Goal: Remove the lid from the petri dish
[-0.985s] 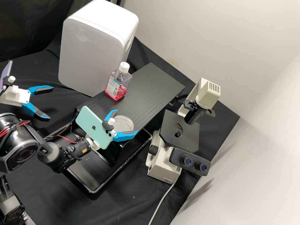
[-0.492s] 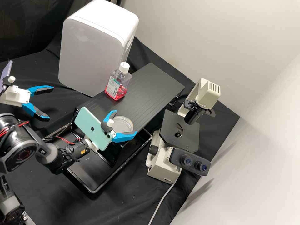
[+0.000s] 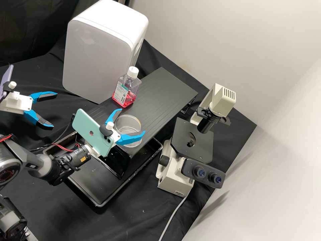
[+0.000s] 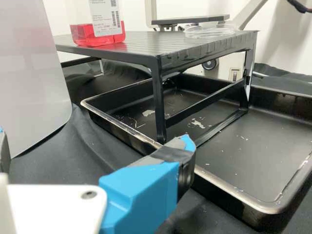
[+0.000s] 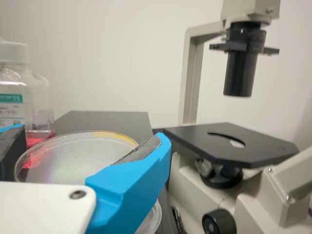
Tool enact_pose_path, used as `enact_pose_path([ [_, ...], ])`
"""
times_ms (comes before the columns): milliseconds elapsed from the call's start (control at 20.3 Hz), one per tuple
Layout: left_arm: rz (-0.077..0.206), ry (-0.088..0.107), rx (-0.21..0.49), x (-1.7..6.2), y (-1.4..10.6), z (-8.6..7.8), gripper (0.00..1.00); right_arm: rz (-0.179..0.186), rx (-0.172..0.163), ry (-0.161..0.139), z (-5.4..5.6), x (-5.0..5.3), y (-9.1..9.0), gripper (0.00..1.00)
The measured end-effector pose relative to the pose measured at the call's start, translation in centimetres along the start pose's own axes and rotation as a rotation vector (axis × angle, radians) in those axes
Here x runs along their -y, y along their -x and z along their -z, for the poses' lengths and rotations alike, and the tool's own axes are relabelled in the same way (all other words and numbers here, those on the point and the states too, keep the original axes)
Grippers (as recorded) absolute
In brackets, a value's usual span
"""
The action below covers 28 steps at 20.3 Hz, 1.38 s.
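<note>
We see the right gripper (image 3: 131, 121) over the near end of a black ribbed metal platform (image 3: 164, 97). Its bright blue fingers (image 3: 132, 138) are closed against the rim of a clear round plastic lid (image 3: 128, 123), one on each side. The lid is held roughly level and appears to sit a little above the shallow clear petri dish base (image 3: 131, 143), which rests on the platform just under it. In the right wrist view the lid (image 5: 68, 156) lies between the fingers, with a sliver of the dish rim (image 5: 151, 219) below it.

The left gripper (image 3: 53, 110) hangs over the black cloth-covered bench (image 3: 140, 214) well to the left of the platform. Its fingers are spread wide and hold nothing. From its wrist camera we look across at the dish base (image 4: 209, 31) on the platform's far corner.

The platform stands on legs inside a shallow black metal tray (image 3: 100, 187). Midway along the platform's back-left long edge stands a clear square flask with red liquid and a white cap (image 3: 125, 88), upright and well apart from the dish. Behind the flask sits a tall white rounded box (image 3: 100, 47). A cream and black microscope (image 3: 194, 147) stands on the bench just beside the tray, to the right of the platform.
</note>
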State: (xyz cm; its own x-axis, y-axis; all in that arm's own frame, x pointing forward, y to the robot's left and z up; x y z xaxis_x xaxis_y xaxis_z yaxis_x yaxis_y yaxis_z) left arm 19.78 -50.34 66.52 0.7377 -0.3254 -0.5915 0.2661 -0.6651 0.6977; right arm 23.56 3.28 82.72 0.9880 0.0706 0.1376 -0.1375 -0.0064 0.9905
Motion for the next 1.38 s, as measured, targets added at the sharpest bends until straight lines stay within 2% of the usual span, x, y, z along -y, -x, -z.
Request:
enact_pose_path([
  [246, 0.0, 0.0, 0.0, 0.0, 0.0, 0.0, 1.0, 0.016, -0.021, 0.003, 0.9, 0.9, 0.1, 0.0],
  [443, 0.0, 0.0, 0.0, 0.0, 0.0, 0.0, 1.0, 0.065, -0.054, 0.019, 2.1, 2.5, 0.0, 0.0],
  [492, 0.0, 0.0, 0.0, 0.0, 0.0, 0.0, 1.0, 0.074, -0.057, 0.029, 2.3, 2.9, -0.1, 0.0],
  [542, 0.0, 0.0, 0.0, 0.0, 0.0, 0.0, 1.0, 0.085, -0.056, 0.026, 2.4, 3.2, -0.2, 0.0],
  [689, 0.0, 0.0, 0.0, 0.0, 0.0, 0.0, 1.0, 0.105, -0.045, 0.046, 2.3, 4.0, -0.5, 0.0],
  [1034, -0.001, 0.002, -0.005, -0.01, 0.0, 0.0, 1.0, 0.134, 0.006, 0.056, 1.3, 5.1, -0.9, 0.0],
  [1133, -0.001, 0.002, -0.003, 0.0, 0.0, 0.0, 1.0, 0.133, 0.005, 0.073, 1.2, 5.2, -0.9, 0.0],
  [1379, -0.001, 0.003, -0.005, 0.01, 0.0, -0.1, 1.0, 0.13, 0.003, 0.08, 1.1, 5.3, -0.9, 0.0],
])
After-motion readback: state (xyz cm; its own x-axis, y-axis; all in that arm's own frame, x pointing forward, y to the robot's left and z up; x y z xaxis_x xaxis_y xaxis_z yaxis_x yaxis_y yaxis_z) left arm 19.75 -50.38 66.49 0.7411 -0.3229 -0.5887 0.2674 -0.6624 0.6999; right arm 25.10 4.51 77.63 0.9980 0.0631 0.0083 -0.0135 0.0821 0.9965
